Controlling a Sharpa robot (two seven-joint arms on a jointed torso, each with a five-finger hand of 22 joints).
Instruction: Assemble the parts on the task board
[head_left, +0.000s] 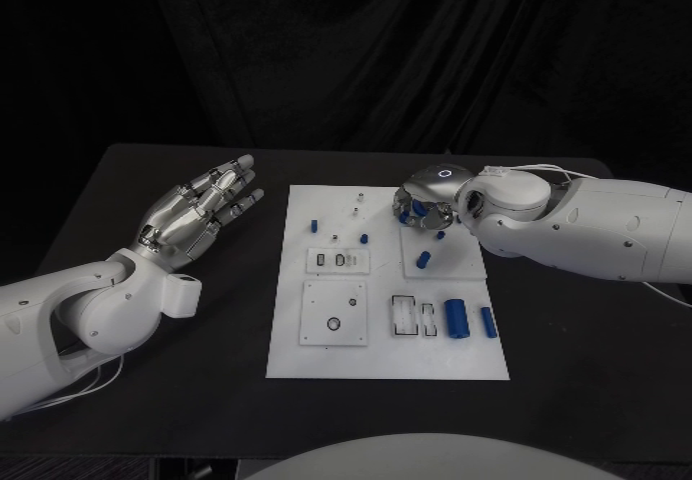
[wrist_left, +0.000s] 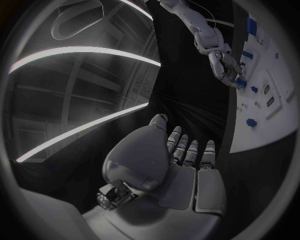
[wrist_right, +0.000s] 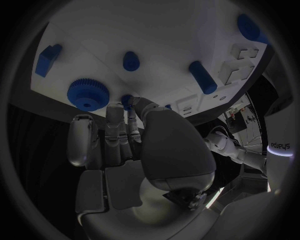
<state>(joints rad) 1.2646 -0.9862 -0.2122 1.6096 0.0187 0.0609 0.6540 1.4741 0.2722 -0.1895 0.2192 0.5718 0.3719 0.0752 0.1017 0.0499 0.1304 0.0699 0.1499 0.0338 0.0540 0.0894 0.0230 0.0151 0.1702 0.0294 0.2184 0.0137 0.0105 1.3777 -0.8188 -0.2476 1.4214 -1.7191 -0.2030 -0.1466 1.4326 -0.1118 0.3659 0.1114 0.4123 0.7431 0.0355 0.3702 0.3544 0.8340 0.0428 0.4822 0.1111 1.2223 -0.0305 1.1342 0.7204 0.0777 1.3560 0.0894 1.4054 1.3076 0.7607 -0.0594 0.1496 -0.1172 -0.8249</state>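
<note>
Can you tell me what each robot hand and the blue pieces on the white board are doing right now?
Silver left hand: open, fingers spread, off the board over the black table.
Silver right hand: fingers bent down over the white task board, touching a small blue part; a hold cannot be told.
Blue toothed gear: lying flat on the board.
Long blue cylinder: lying loose on the board.

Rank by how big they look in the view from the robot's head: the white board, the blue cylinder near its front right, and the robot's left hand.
1. The white board, by far.
2. The left hand, open beside the board.
3. The blue cylinder.
</note>
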